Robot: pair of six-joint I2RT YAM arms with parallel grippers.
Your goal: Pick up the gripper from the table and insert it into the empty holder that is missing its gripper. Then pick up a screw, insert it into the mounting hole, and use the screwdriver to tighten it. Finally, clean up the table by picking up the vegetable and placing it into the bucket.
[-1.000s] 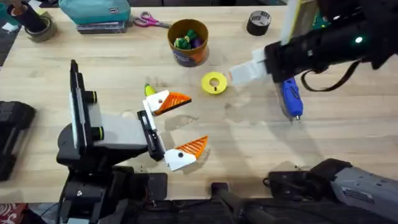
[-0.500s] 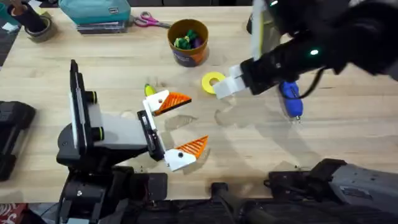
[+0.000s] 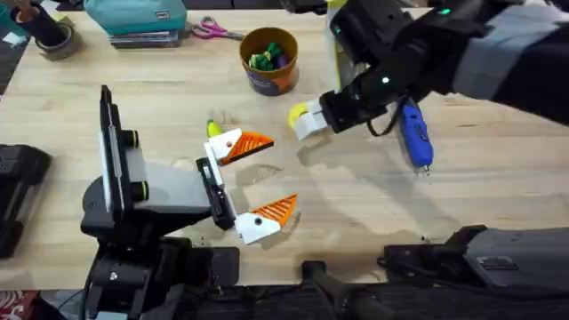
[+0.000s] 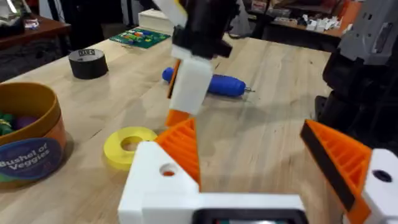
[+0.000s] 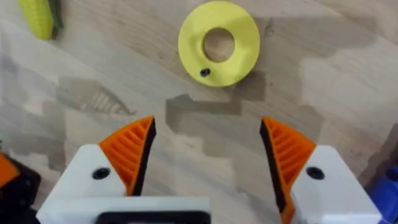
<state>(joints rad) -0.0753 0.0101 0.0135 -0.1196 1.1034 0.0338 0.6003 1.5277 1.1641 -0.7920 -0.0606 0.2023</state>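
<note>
— Pale wooden bench (image 3: 498, 204) under everything, cluttered along the far edge. Nearest the bases?

— Left pincer (image 3: 262, 180), white blocks tipped with ribbed orange wedges. Spread wide, nothing between the tips, well above the wood.

— And the toy?

— Small yellow vegetable with a green end (image 3: 213, 129), flat on the bench just beside the far finger of that pincer. Seen again at the edge of the right wrist view (image 5: 38, 15), bare wood around it. Not in the cup.

— Farther out?

— Right pincer (image 5: 208, 155), reached across past the middle, same white blocks and orange tips. Parted too, gripping nothing. Hangs over the wood just short of a flat yellow ring of tape (image 5: 219, 42). Small dark dot (image 5: 204, 73) on the ring's face; cannot tell what.

— From the left wrist?

— Same ring (image 4: 129, 144) lying flat, the right arm's white block and orange tip coming down just beside it.

— Screwdriver?

— Slim bright blue pen-shaped screwdriver (image 3: 416, 138), on its side on the bench, right of the ring and apart from it, thin metal bit towards the bases. Partly under the right arm.

— Beyond that?

— Round orange-yellow bucket with a dark blue band (image 3: 269, 60), upright behind the ring, green and purple toys inside. Black tape roll (image 4: 87, 62) farther off. Pink-handled scissors (image 3: 213, 29) and a teal case (image 3: 138, 13) at the far edge.
</note>
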